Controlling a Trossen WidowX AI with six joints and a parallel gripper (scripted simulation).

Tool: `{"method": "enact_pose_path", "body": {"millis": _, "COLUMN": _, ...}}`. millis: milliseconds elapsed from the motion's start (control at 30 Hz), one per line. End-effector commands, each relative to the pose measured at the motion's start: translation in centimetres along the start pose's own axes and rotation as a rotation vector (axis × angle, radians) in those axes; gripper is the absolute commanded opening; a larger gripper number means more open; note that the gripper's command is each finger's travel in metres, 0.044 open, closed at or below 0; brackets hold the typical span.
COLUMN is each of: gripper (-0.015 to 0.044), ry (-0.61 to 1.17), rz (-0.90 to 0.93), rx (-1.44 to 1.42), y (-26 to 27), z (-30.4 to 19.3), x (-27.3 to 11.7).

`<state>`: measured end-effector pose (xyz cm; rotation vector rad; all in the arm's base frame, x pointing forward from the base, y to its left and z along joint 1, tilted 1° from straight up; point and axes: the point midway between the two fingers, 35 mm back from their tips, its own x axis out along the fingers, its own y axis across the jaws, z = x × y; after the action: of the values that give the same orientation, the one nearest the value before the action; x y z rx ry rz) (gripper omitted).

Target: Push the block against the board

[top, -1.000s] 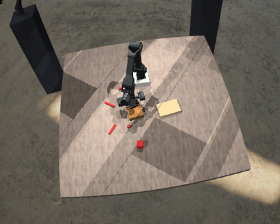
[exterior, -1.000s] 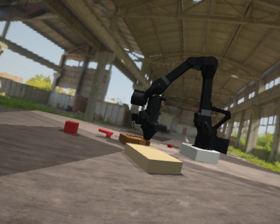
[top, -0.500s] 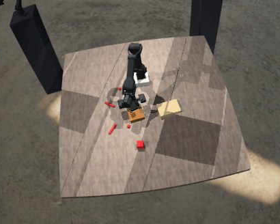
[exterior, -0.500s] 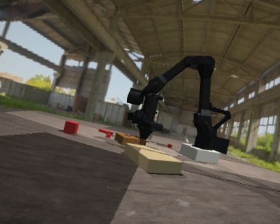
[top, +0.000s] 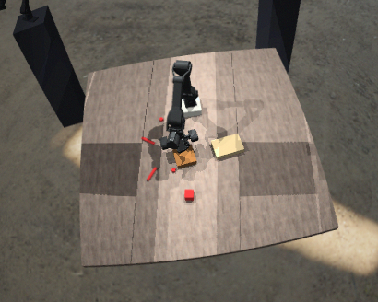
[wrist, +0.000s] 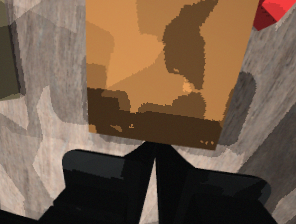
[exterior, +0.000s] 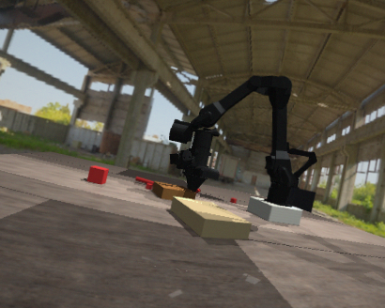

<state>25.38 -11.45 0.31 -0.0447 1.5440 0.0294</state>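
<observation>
Block beside closed gripper

Orange block (top: 185,156) (exterior: 168,190) (wrist: 165,60) is seen flat on the table (top: 186,230) (exterior: 105,254) (wrist: 55,65), apart from the yellow board (top: 228,145) (exterior: 210,219). Gripper (top: 183,149) (exterior: 192,190) (wrist: 156,139) fingertips are held together at its near edge; contact cannot be confirmed.

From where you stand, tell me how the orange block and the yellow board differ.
The block is orange, the board pale yellow. The block is smaller; the board is larger. The block is right by the gripper's tips, the board well off to one side. Both lie flat.
</observation>
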Motion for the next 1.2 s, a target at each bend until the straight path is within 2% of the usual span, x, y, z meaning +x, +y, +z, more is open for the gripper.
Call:
{"method": "enact_pose_path", "body": {"millis": 0, "gripper": 0.0000, "ry": -0.005, "rz": 0.001, "rx": 0.002, "y": 0.1, "z": 0.6, "x": 0.1}}
{"method": "enact_pose_path", "body": {"millis": 333, "gripper": 0.0000, "ry": -0.005, "rz": 0.002, "rx": 0.002, "y": 0.2, "z": 1.3, "x": 0.1}}
{"method": "enact_pose_path", "body": {"millis": 1167, "gripper": 0.0000, "ry": -0.002, "rz": 0.001, "rx": 0.002, "y": 0.1, "z": -2.7, "x": 0.2}}
